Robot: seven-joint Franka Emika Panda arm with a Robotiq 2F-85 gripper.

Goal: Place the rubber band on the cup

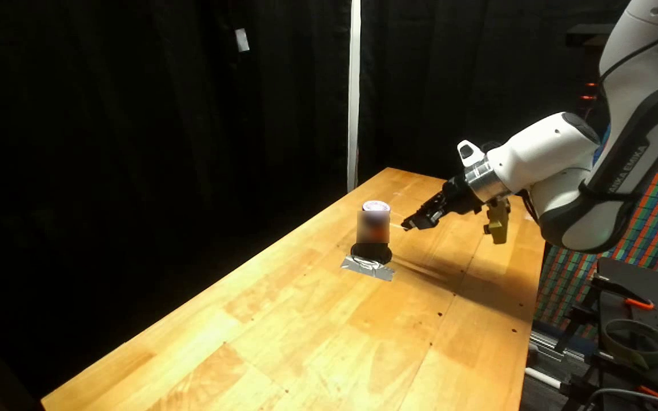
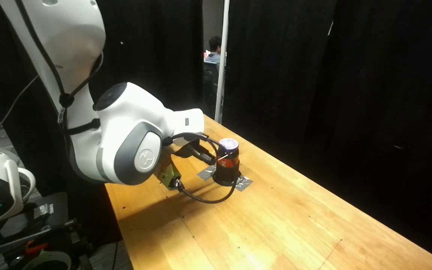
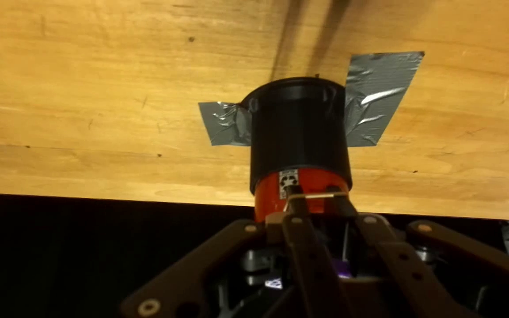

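The cup [image 1: 373, 231] [image 2: 228, 163] stands upright, dark with a red-orange middle and a pale patterned top; its black lower part [image 3: 299, 132] shows in the wrist view. My gripper [image 1: 407, 226] [image 2: 212, 160] is beside the cup at the height of its orange stripe. In the wrist view its fingertips [image 3: 315, 191] are apart, and the thin tan rubber band [image 3: 318, 195] is stretched across the outside of both. A pale strand of the band [image 1: 398, 226] [image 2: 223, 156] runs from the fingertips toward the cup. I cannot tell whether it loops round the cup.
Grey tape strips [image 3: 380, 99] [image 1: 369, 268] hold the cup's base to the wooden table [image 1: 306, 331] [image 2: 276, 225]. The wrist camera [image 2: 169, 176] and its cable [image 2: 210, 202] hang below the wrist near the cup. The table's edge lies beyond the cup.
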